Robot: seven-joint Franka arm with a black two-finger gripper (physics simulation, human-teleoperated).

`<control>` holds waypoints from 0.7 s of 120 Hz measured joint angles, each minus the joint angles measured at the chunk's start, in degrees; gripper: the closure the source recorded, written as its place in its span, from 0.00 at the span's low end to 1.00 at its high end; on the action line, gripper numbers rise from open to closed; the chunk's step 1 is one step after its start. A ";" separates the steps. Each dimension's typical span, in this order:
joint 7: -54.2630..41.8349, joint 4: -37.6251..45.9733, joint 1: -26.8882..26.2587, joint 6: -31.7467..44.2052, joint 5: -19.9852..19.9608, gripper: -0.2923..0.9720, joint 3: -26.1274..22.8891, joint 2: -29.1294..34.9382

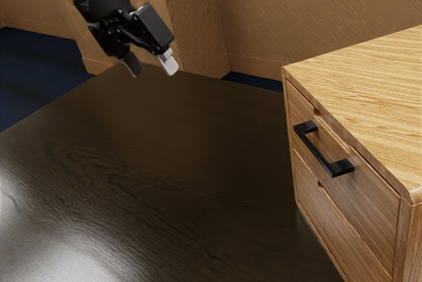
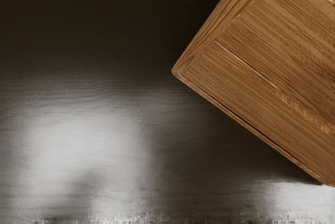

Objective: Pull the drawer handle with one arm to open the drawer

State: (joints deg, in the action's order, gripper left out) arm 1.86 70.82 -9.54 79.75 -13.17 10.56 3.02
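At the exterior view's upper left, the gripper (image 1: 151, 66) hangs above the dark table (image 1: 132, 183), its 2 fingers spread apart with nothing between them, well apart from the work. The black handle (image 1: 323, 149) sits on the front of the upper drawer (image 1: 359, 186) of the wooden cabinet (image 1: 369, 91) at the exterior view's right. The drawer looks shut, flush with the cabinet face.

The step in hand is, I judge, the approach. To do it well, the hand should cross the table to handle height, turn so the fingers straddle the bar across its thickness, and close at mid-bar so the pull doesn't twist.

The handle's long axis runs level along the drawer front. That front faces the exterior view's left, so the pull should go straight out that way — square to the bar.
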 joint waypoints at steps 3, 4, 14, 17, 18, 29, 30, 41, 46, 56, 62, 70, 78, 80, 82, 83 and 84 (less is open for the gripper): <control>1.04 0.05 0.21 -0.29 0.40 0.23 -1.24 0.12; 1.43 0.06 0.20 -0.43 0.62 0.23 -1.62 0.23; 5.47 0.06 -1.26 -1.86 1.93 0.23 -3.40 1.50; 6.90 0.05 -1.14 -2.20 2.14 0.23 -4.05 2.15; 7.38 0.05 -1.00 -2.31 2.20 0.23 -4.33 2.31; 12.70 0.03 -0.08 -3.08 2.79 0.23 -8.05 2.20; 13.17 0.13 -0.10 -3.12 2.84 0.23 -8.36 2.33; 18.02 7.98 -0.07 -1.93 3.80 0.23 -11.01 9.56; 20.05 12.65 0.25 -0.07 4.27 0.23 -13.09 13.06; 24.01 18.85 0.60 4.73 5.08 0.23 -17.08 16.70; 26.51 20.44 1.33 7.30 5.21 0.23 -18.65 17.31; 30.17 21.23 1.74 9.88 4.98 0.23 -19.84 17.49; 34.23 21.47 2.16 11.67 4.36 0.23 -21.21 17.44; 35.28 21.50 2.46 12.02 4.25 0.23 -21.63 17.42; 36.30 21.53 2.68 12.33 4.14 0.23 -21.93 17.40; 36.80 21.55 2.76 12.48 4.09 0.23 -22.05 17.39; 37.30 21.57 2.93 12.62 4.05 0.23 -22.16 17.39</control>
State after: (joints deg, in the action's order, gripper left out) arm 39.15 92.39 -6.61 92.37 -9.12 -11.60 20.41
